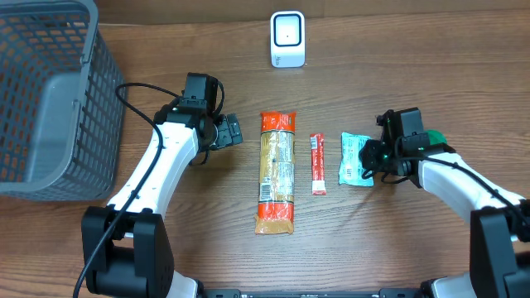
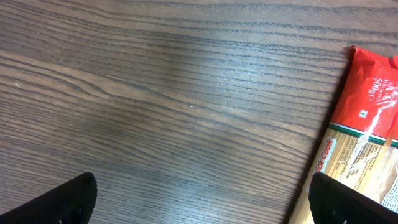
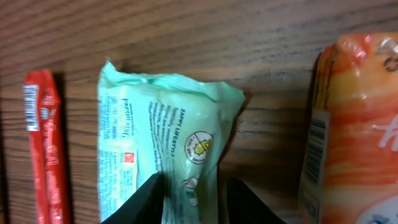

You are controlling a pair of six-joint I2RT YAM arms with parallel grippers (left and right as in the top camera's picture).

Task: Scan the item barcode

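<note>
The mint-green packet [image 3: 161, 137] lay flat on the table [image 2: 155, 93], right of the long pasta packet [image 1: 277, 172]. Its long axis ran parallel to that packet's, and its crimped end pointed away from the robot. A red stick sachet [image 1: 318, 164] lay between the two, aligned the same way.

The right gripper [image 3: 198, 202] stood narrowly parted astride the green packet's right edge. A strip of wood showed between the packet's edge and one finger, so no grip could be confirmed. The packet's small print was too blurred to read.

Farther right of the pasta packet, an orange-and-white packet [image 3: 354, 124] was cut off by the frame. It appeared only in the right wrist view.

The left gripper [image 2: 199, 202] hung wide open just left of the pasta packet's far end, holding nothing. A white scanner [image 1: 287, 39] stood beyond that end. Well left of the pasta packet, a grey mesh basket [image 1: 99, 108], cropped by the frame, showed only bare floor.
</note>
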